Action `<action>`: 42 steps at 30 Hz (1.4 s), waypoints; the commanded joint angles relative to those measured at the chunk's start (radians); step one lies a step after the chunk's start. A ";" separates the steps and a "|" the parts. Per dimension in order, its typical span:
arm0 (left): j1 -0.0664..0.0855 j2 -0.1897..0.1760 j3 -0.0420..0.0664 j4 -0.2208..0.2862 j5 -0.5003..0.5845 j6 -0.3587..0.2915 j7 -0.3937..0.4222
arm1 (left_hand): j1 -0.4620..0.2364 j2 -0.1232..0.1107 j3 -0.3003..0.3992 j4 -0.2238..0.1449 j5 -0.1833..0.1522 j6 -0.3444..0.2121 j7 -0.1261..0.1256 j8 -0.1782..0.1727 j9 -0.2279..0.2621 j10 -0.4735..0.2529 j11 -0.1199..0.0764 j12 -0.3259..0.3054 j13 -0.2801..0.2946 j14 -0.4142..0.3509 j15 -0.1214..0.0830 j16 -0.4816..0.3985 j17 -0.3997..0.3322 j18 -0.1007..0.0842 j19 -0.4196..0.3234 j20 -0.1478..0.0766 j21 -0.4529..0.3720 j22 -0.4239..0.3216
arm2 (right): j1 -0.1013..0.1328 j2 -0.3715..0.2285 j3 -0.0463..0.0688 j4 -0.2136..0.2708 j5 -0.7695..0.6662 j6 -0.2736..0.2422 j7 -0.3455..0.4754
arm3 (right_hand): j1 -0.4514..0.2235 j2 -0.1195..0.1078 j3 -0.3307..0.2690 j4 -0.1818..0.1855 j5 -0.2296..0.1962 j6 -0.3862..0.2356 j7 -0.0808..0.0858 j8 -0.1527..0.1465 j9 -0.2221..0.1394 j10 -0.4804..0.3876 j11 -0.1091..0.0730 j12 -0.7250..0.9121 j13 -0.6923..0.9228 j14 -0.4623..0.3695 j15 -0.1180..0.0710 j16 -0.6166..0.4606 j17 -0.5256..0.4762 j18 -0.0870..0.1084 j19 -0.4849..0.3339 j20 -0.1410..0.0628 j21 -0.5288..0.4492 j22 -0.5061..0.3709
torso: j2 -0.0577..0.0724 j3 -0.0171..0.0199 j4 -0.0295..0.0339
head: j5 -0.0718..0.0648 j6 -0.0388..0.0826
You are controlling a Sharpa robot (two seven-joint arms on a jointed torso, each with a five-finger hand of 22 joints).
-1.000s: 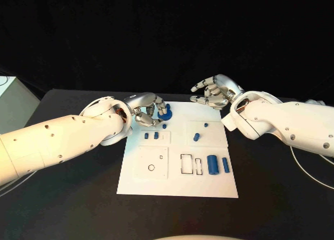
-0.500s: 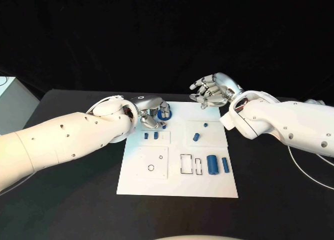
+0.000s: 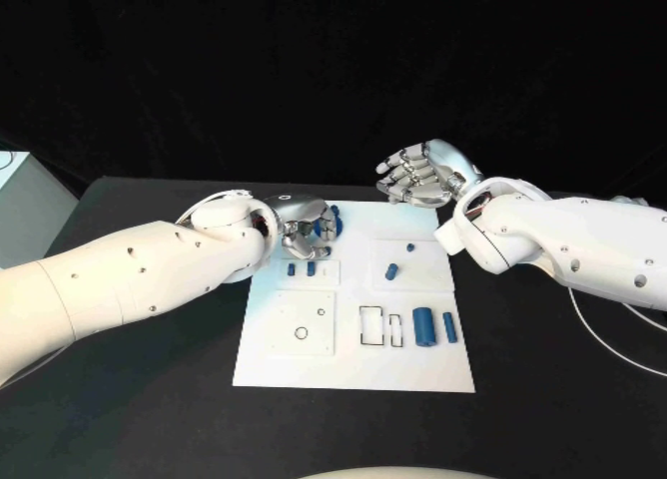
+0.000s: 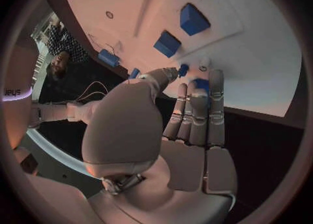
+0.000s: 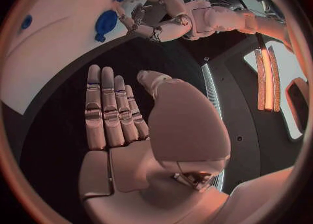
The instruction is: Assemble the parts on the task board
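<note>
On the task board (image 3: 355,374), the left hand (image 3: 305,228) has its thumb and fingers (image 4: 199,104) around a small blue peg beside a round blue part (image 3: 328,224) at the far edge. The right hand (image 3: 420,175) hovers beyond, fingers straight, empty.

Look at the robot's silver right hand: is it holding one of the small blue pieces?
No. The silver right hand has flat, bare fingers with nothing in them, hovering over the black table beside the white task board.
</note>
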 commanded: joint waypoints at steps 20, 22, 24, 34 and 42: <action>-0.005 0.027 0.000 -0.022 -0.023 0.049 -0.015 | 0.004 0.007 0.001 -0.002 -0.011 0.039 -0.004 -0.018 -0.021 0.043 -0.010 0.004 -0.009 0.036 -0.004 0.049 0.031 0.016 0.013 -0.002 0.020 0.010 | -0.001 0.005 0.000 -0.003 0.039 0.008 0.037 | -0.021 0.001 0.006 -0.020 0.008 0.000 0.014 -0.012 -0.006 0.015 0.014 -0.024 -0.069 -0.028 0.016 -0.074 -0.072 0.011 -0.046 0.019 -0.003 -0.091 | -0.001 -0.0012 -0.0004 | -0.002 -0.008; -0.005 0.028 0.000 -0.024 -0.023 0.050 -0.015 | 0.005 0.009 0.003 -0.003 -0.011 0.043 -0.004 -0.019 -0.023 0.046 -0.011 0.004 -0.010 0.040 -0.005 0.053 0.035 0.016 0.014 -0.003 0.022 0.011 | -0.001 0.005 0.000 -0.002 0.039 0.008 0.037 | -0.021 0.001 0.006 -0.020 0.008 0.000 0.014 -0.012 -0.006 0.015 0.014 -0.024 -0.069 -0.028 0.016 -0.074 -0.072 0.011 -0.046 0.019 -0.003 -0.091 | -0.001 -0.0008 -0.0006 | -0.002 -0.008; -0.005 0.030 0.000 -0.027 -0.023 0.055 -0.015 | 0.006 0.012 0.005 -0.004 -0.012 0.049 -0.006 -0.021 -0.025 0.051 -0.012 0.004 -0.012 0.043 -0.007 0.059 0.038 0.016 0.014 -0.003 0.025 0.013 | -0.001 0.006 0.000 -0.002 0.039 0.009 0.037 | -0.021 0.001 0.006 -0.020 0.008 0.000 0.014 -0.012 -0.006 0.015 0.014 -0.024 -0.069 -0.028 0.016 -0.074 -0.072 0.011 -0.046 0.019 -0.003 -0.091 | -0.001 -0.0006 -0.0011 | -0.002 -0.008; -0.006 0.036 0.000 -0.032 -0.025 0.077 -0.016 | 0.025 0.036 0.026 -0.025 -0.016 0.110 -0.013 -0.028 -0.035 0.120 -0.034 -0.005 -0.027 0.101 -0.025 0.118 0.100 0.002 0.068 -0.017 0.095 0.102 | -0.001 0.005 0.000 -0.001 0.040 0.010 0.035 | -0.023 0.001 0.006 -0.020 0.009 0.000 0.016 -0.012 -0.007 0.014 0.015 -0.025 -0.072 -0.028 0.017 -0.076 -0.075 0.011 -0.047 0.020 -0.003 -0.095 | -0.002 0.0000 -0.0003 | -0.005 -0.011; -0.007 0.036 0.000 -0.034 -0.030 0.082 -0.022 | 0.041 0.054 0.048 -0.053 -0.029 0.140 -0.012 -0.042 -0.039 0.164 -0.045 -0.023 -0.039 0.138 -0.036 0.147 0.137 -0.008 0.100 -0.028 0.141 0.160 | -0.001 0.005 0.000 0.000 0.041 0.011 0.034 | -0.025 0.002 0.006 -0.020 0.010 0.000 0.017 -0.013 -0.007 0.014 0.016 -0.025 -0.075 -0.028 0.018 -0.078 -0.078 0.011 -0.047 0.020 -0.003 -0.099 | -0.003 -0.0005 -0.0006 | -0.005 -0.010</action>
